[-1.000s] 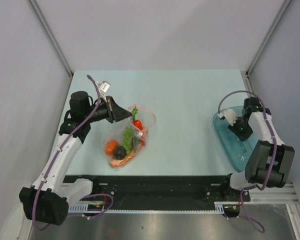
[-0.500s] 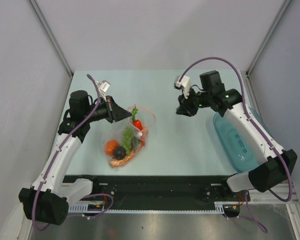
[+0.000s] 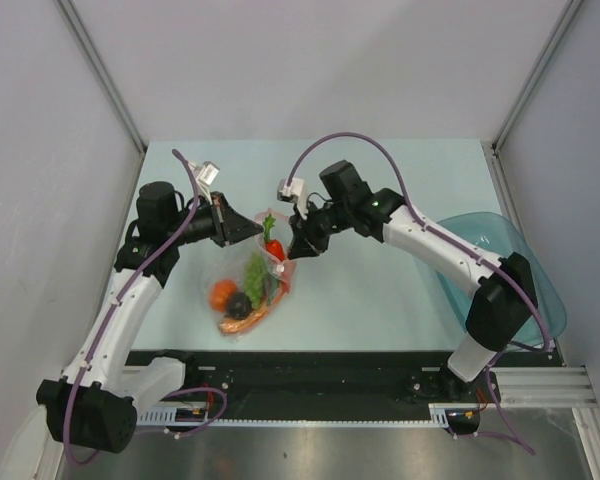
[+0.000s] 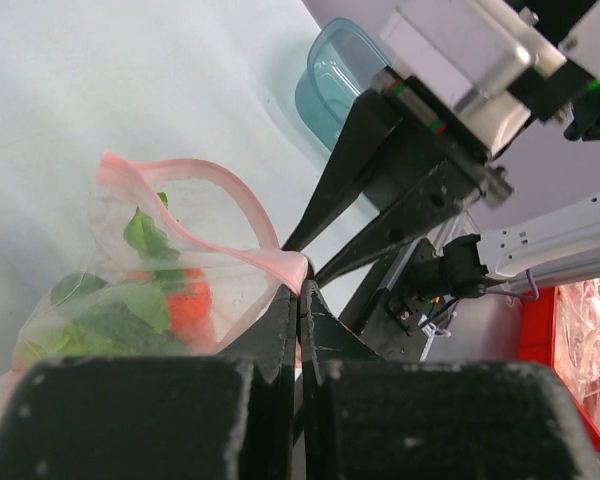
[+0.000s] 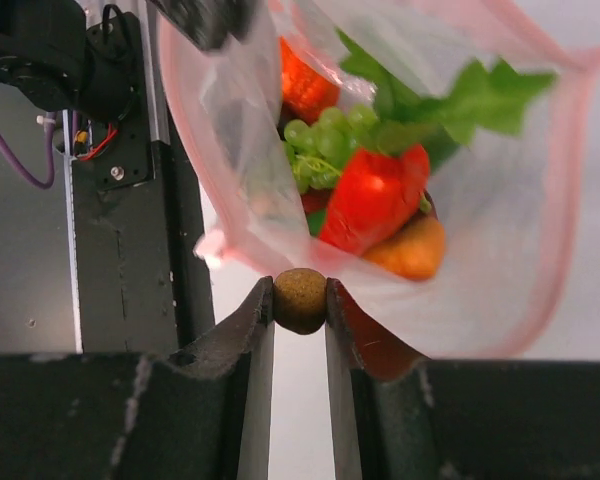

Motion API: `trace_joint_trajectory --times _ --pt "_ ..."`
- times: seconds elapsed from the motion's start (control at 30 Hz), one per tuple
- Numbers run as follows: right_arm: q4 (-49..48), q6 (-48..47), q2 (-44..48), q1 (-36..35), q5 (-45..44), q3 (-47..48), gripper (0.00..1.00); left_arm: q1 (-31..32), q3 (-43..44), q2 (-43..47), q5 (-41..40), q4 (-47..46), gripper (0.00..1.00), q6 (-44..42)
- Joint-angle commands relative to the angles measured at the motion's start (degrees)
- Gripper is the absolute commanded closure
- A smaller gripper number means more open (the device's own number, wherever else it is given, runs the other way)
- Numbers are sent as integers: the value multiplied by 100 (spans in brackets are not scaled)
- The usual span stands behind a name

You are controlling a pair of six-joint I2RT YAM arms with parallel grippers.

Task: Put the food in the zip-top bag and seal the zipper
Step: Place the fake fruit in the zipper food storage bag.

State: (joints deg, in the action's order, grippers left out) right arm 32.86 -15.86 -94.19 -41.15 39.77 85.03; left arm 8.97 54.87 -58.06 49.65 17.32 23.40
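Two, counting the arms, and two grippers; one zip-top bag (image 3: pixel 209 278), one bowl (image 3: pixel 525 245), one loose ball. Starting at the left: pinching the zipper (image 4: pixel 280 262) with the left gripper (image 4: pixel 298 289), jaws pressed fully together on the narrow pink-red strip, holding that side of the mouth raised. Moving right: finding the crinkly clear bag lying on the table with its mouth gaping, and counting inside it one orange-red round fruit (image 3: pixel 222 293), one dark ball (image 3: pixel 240 304), one knobbly green grape bunch (image 5: pixel 325 135), one glossy red piece (image 5: pixel 375 200) beside green leaves, and one carrot (image 3: pixel 250 317). Further right, at the open mouth: gripping a small matt brown ball (image 5: pixel 300 300) with the right gripper (image 3: pixel 295 250), jaws narrowed onto its two sides; not telling whether touching the bag's rim. Far right: seeing the teal, translucent, rounded bowl at the table's edge. Underneath, noting a smooth pale blue-green table (image 3: pixel 380 180); all round, plain grey walls (image 3: pixel 310 70).
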Motion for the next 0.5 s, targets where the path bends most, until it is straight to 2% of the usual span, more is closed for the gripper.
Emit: trace_joint_trajectory --times 0.0,0.23,0.3,0.33,0.37,0.47 --pt "-587 161 -274 -192 -267 479 97 -18 182 155 54 -133 100 -151" --pt "-351 101 -565 -236 -566 839 44 -18 155 181 71 -167 100 -143" --pt "-272 65 -495 -236 -584 848 38 -18 129 199 80 -176 100 -134" --pt "-211 57 -460 -236 -593 874 29 -18 129 208 80 -168 100 -134" --pt "-97 39 -425 -236 -593 874 25 -18 138 199 80 -159 100 -134" --pt "79 12 -170 -166 -541 822 25 -18 155 216 80 -133 100 -160"
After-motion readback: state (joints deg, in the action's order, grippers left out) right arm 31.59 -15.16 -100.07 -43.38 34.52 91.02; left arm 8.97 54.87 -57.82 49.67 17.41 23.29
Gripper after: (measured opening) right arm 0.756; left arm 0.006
